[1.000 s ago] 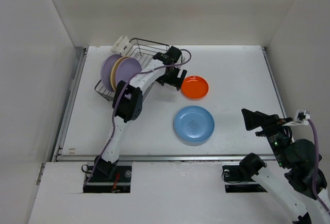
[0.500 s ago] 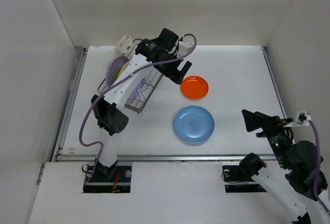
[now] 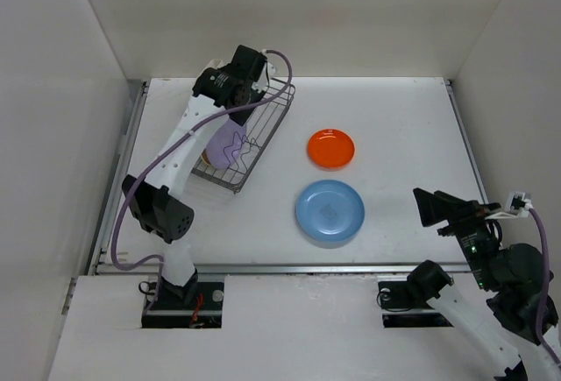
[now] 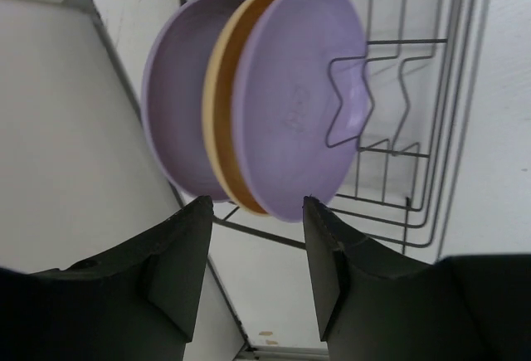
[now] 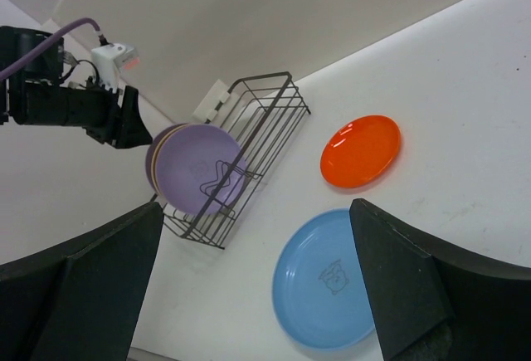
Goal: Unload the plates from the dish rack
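In the top external view, the dish rack (image 3: 263, 131) is seen at the far left of the tabletop (image 3: 412, 127). The left arm (image 3: 184, 136) is stretched over the rack's far end, judged to be lined up for the next plate. An orange plate (image 3: 331, 149) and a blue plate (image 3: 330, 213) lie flat on the tabletop, right of the rack and apart from each other, so two are taken as unloaded. The right fingers (image 3: 431, 206) are parked at the near right edge, well apart from everything. In the left wrist view, the left fingers (image 4: 178, 261) are partly open with nothing between them. They are aimed at three plates held upright by the rack wires: a lavender plate (image 4: 290, 104) in front, a cream-yellow plate (image 4: 217, 120) close behind it and a second lavender plate (image 4: 170, 120) at the back. A wavy divider (image 4: 348, 104) crosses the front plate's face and, with the tight packing, is judged the main obstruction to a clean grip on one rim. No green plate is seen. In the right wrist view, the right fingers are wide apart and likewise empty. The rack, its upright plates and both flat plates are visible beyond them, though one finger covers part of the blue plate.
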